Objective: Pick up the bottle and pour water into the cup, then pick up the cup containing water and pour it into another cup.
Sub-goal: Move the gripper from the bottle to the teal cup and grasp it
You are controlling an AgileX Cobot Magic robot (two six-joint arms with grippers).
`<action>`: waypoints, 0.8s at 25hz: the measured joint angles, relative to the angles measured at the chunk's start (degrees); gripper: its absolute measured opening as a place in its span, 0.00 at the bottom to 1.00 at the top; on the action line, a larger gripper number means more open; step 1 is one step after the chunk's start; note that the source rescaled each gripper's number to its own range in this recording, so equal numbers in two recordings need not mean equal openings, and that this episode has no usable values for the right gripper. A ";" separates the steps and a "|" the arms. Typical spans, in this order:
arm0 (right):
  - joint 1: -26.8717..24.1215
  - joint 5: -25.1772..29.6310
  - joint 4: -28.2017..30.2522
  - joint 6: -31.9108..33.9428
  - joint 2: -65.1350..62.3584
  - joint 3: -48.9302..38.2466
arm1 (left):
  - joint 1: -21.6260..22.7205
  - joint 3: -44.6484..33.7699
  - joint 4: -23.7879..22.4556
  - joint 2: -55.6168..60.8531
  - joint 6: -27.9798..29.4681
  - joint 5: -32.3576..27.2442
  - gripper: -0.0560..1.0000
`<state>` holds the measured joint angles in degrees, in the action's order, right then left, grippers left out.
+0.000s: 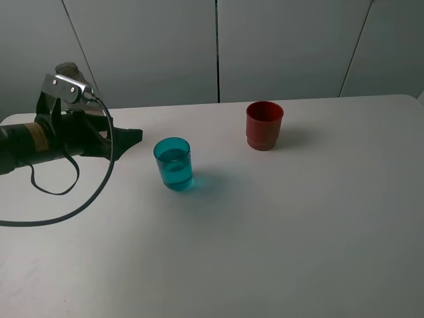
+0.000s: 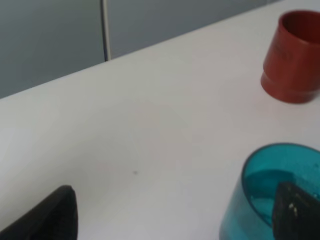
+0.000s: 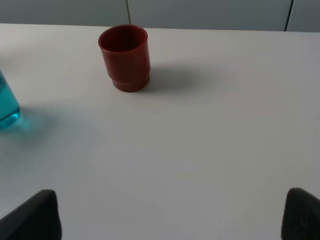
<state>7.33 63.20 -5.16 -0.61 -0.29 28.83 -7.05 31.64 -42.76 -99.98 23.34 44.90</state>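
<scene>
The cup (image 1: 173, 163) is a translucent teal tumbler holding water, upright left of the table's middle. The red cup (image 1: 264, 124) stands upright behind it to the right, apart from it. My left gripper (image 1: 130, 139) hovers open just left of the teal cup (image 2: 260, 200), with one fingertip (image 2: 297, 212) in front of its rim and nothing held. In the right wrist view my right gripper (image 3: 165, 220) is open and empty, well short of the red cup (image 3: 125, 57). A greyish rounded top (image 1: 66, 68) shows behind the left arm; I cannot tell whether it is the bottle.
The white table (image 1: 298, 232) runs back to a grey panelled wall. A black cable (image 1: 79, 205) loops from the left arm down onto the table at the left. The right arm is out of the exterior view.
</scene>
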 joint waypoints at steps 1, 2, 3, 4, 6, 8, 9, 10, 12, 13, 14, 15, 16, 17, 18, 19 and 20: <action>0.00 0.00 0.00 0.00 0.00 0.00 | 0.58 0.00 -2.67 -0.92 -0.36 0.42 0.98; 0.00 0.00 0.00 0.00 0.00 0.00 | 0.94 0.00 -5.54 -1.73 -0.87 0.54 0.98; 0.00 0.00 0.00 0.00 0.00 0.00 | 1.32 0.00 -7.91 -2.46 -1.21 0.77 0.98; 0.00 0.00 0.00 0.00 0.00 0.00 | 1.70 0.00 -9.48 -3.10 -1.47 1.36 0.98; 0.00 0.00 0.00 0.00 0.00 0.00 | 3.43 0.00 -11.60 -4.60 -1.85 4.21 0.98; 0.00 0.00 0.00 0.00 0.00 0.00 | 5.46 0.00 -12.56 -5.95 -2.09 7.62 0.98; 0.00 0.00 0.00 0.00 0.00 0.00 | 6.55 0.00 -13.11 -6.63 -2.09 9.22 0.98; 0.00 0.00 0.00 0.00 0.00 0.00 | 7.63 0.00 -13.55 -7.32 -2.29 10.63 0.98; 0.00 0.00 0.00 0.00 0.00 0.00 | 9.66 0.11 -15.61 -8.79 -4.13 12.64 0.98; 0.00 0.00 0.00 0.00 0.00 0.00 | 10.86 0.31 -17.59 -9.81 -5.29 13.85 0.98; 0.00 0.00 0.00 0.00 0.00 0.00 | 11.98 0.77 -20.37 -10.98 -6.63 15.28 0.98; 0.00 0.00 0.00 0.00 0.00 0.00 | 12.80 1.37 -22.79 -12.04 -8.22 16.37 0.98; 0.00 0.00 0.00 0.00 0.00 0.00 | 13.45 2.25 -25.50 -13.27 -9.12 17.42 0.98; 0.00 0.00 0.00 0.00 0.00 0.00 | 13.83 3.25 -27.58 -14.39 -9.19 18.05 0.98; 0.00 0.00 0.00 0.00 0.00 0.00 | 13.98 4.01 -29.02 -15.22 -9.43 18.60 0.98; 0.00 0.00 0.00 0.00 0.00 0.00 | 14.08 4.76 -29.71 -16.17 -9.94 19.23 0.98; 0.00 0.00 0.00 0.00 0.00 0.00 | 14.22 5.29 -30.27 -17.13 -10.85 20.18 0.98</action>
<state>7.33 63.20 -5.16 -0.61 -0.29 28.83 7.17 36.93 -73.03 -117.10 12.50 65.08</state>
